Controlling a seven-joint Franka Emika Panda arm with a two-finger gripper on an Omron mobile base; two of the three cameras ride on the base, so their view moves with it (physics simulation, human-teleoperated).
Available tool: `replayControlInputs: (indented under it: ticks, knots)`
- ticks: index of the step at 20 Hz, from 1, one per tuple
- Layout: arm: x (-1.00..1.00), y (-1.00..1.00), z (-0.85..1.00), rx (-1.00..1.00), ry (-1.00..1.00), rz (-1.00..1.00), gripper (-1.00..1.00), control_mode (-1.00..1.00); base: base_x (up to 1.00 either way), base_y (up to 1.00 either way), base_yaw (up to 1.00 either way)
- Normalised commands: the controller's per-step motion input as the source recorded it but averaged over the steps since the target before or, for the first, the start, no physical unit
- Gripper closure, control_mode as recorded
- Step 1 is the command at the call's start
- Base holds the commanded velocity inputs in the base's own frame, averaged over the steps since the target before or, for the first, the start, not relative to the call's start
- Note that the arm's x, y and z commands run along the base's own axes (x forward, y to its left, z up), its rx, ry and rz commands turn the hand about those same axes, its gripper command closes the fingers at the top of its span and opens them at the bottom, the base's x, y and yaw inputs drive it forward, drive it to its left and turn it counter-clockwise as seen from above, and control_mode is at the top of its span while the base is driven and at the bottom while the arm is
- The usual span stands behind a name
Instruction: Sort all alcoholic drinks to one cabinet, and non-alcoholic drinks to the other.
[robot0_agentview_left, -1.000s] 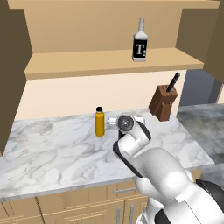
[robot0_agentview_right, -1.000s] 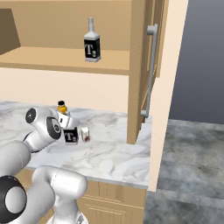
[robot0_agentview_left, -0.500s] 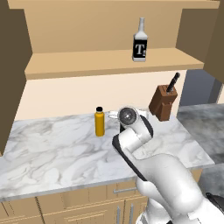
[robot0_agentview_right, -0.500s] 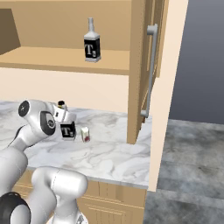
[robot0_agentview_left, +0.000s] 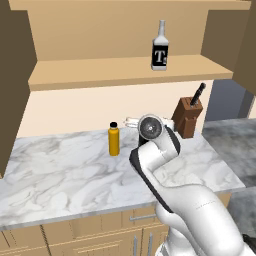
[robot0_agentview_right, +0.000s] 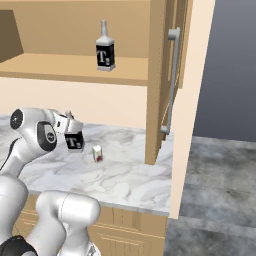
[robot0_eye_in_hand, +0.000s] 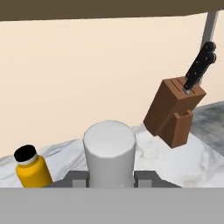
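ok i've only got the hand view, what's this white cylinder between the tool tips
observer: the neck of a T bottle; the right base view shows its black label, and the tool is shut on it.
operator: where's the other one
observer: the second T bottle stands upright on the wide cabinet shelf, above your frame.
operator: anything else near me on the counter
observer: a small white item sits on the counter, just right of the held bottle in the right base view.
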Motion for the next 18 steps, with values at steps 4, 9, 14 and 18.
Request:
replayControlInputs:
  ticks: [4,9,14,18]
  knots:
    - [-0.3,0.0,0.52,0.0,-0.03,0.0,1.0,-1.0,0.0,0.0,0.0]
    - [-0.27,0.0,0.52,0.0,0.0,0.0,1.0,-1.0,0.0,0.0,0.0]
    - [-0.26,0.01,0.37,0.0,0.0,0.0,1.0,-1.0,0.0,0.0,0.0]
    - [-0.23,0.02,0.37,0.0,0.0,0.0,1.0,-1.0,0.0,0.0,0.0]
